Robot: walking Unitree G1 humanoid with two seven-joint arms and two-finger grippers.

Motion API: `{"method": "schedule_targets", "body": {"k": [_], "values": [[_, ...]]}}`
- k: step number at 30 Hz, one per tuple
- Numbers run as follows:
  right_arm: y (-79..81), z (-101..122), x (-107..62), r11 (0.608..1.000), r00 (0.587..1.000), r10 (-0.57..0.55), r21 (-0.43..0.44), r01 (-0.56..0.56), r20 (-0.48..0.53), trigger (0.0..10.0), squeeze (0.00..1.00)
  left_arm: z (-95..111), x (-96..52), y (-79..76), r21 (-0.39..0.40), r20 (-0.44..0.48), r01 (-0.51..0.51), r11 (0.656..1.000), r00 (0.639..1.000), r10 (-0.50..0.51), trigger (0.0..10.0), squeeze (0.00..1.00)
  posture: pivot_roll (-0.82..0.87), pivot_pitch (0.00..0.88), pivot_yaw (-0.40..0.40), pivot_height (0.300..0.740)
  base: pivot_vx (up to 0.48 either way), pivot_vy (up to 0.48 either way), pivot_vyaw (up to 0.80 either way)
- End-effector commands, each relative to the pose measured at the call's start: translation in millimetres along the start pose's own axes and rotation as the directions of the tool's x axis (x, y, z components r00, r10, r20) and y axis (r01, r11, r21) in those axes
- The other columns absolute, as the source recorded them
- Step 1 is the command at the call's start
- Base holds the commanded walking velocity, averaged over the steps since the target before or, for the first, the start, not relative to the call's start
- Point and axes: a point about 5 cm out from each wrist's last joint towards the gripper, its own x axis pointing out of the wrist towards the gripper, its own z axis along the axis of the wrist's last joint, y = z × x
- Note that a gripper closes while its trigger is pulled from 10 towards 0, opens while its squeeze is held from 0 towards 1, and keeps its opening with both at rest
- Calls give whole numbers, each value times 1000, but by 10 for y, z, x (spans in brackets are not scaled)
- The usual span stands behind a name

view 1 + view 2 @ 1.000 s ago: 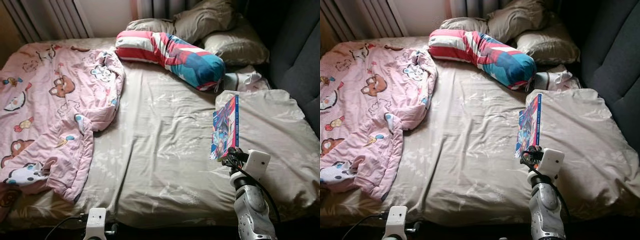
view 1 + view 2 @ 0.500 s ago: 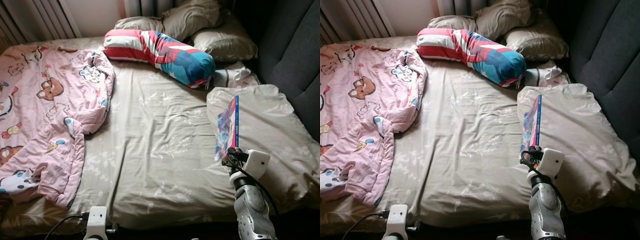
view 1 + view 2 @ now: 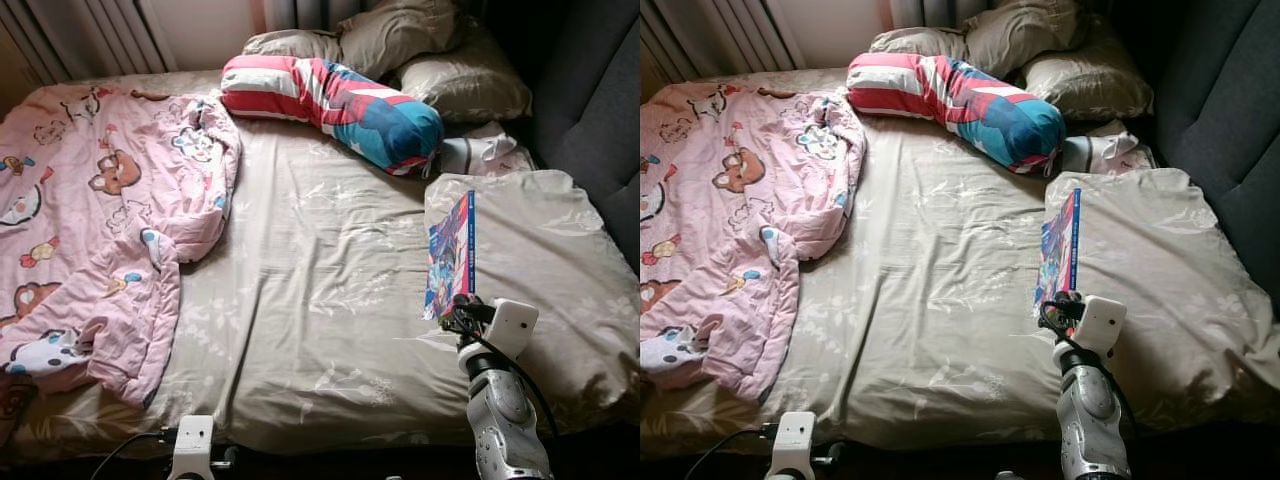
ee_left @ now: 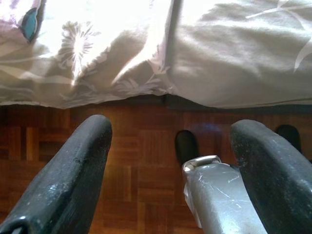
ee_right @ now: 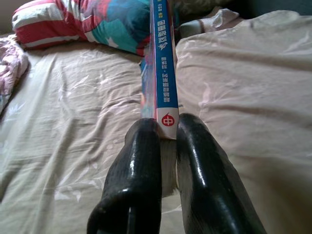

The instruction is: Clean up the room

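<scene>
Over the bed (image 3: 320, 300), the right tool (image 5: 168, 139) pinches a blue-spined book (image 3: 452, 255); left tool (image 4: 170, 161) spread.

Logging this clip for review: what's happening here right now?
The robot stands at the bed. Its right gripper holds a book by the spine end, over the bed beside a beige pillow. The left gripper hangs open above the wooden floor. A pink blanket lies crumpled.
</scene>
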Motion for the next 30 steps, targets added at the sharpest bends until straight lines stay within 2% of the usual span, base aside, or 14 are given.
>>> {"method": "schedule_targets", "body": {"k": [1, 7, 23, 26, 30], "values": [[65, 97, 18, 999, 998, 35, -24, -34, 53, 10000, 0, -101, -33, 9, 18, -30, 3, 1000, 1000, -3, 10000, 0, -115, 161, 51, 740, 0, -270, 0], [65, 88, 21, 999, 998, 36, -20, -35, 49, 10000, 0, -91, -30, 5, 15, -27, 1, 1000, 1000, 0, 10000, 0, -113, 166, 49, 740, 0, -270, 0], [58, 69, 19, 1000, 999, 25, 1, -25, 35, 10000, 0, -91, -25, 6, 19, -38, 0, 1000, 999, 0, 10000, 0, -111, 175, 52, 740, 0, 0, 0], [65, 68, 20, 999, 999, 33, 4, -33, 37, 10000, 0, -98, -28, 14, 22, -41, 0, 1000, 999, 1, 10000, 0, -111, 175, 52, 740, 0, -409, -771], [66, 79, 15, 999, 998, 32, -4, -31, 52, 10000, 0, -108, -31, 25, 18, -45, -1, 1000, 999, 1, 10000, 0, -110, 176, 52, 740, 0, -73, 0]]}}
